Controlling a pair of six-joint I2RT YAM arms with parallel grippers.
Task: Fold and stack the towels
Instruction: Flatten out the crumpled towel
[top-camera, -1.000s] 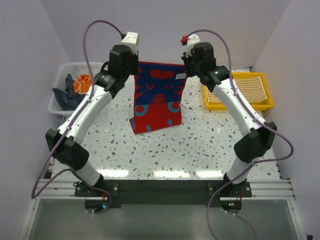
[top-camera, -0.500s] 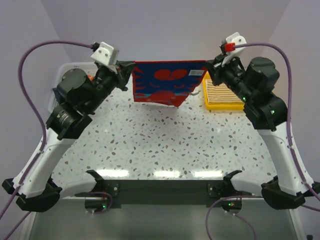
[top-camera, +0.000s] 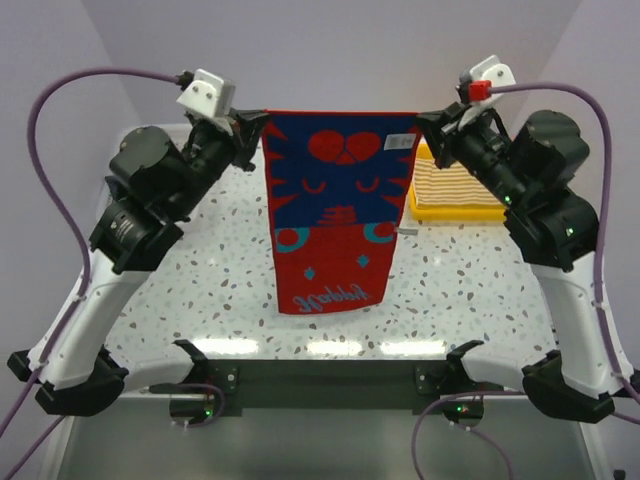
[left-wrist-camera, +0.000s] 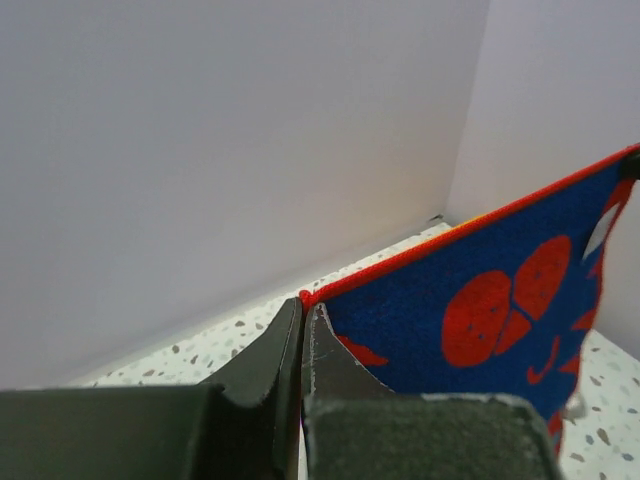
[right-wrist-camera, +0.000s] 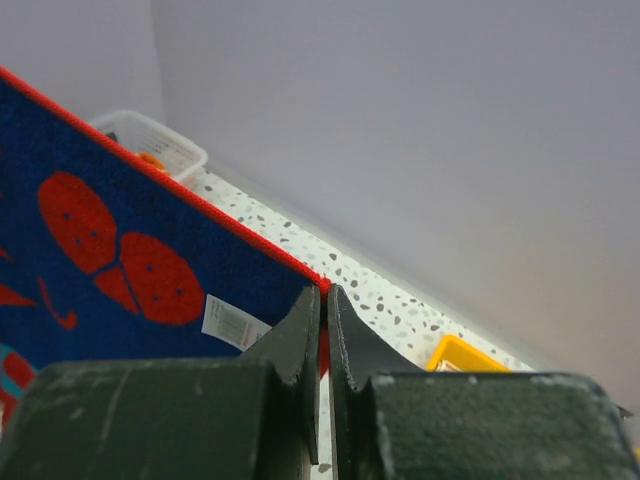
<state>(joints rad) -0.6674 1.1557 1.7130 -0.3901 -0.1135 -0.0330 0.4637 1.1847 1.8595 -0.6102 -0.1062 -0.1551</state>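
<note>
We stood before a robot test cell in a lab, not a home: a speckled white tabletop (top-camera: 230, 290) boxed in left, far and right by bare pale walls (top-camera: 340, 50), with robot arms (top-camera: 130, 250) trailing purple cables (top-camera: 40, 150) bolted to a black bar (top-camera: 330, 390) at the near edge.

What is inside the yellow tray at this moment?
A tan-and-white striped towel lies in the tray. The right arm covers the tray's right part, so anything else there cannot be seen.
</note>
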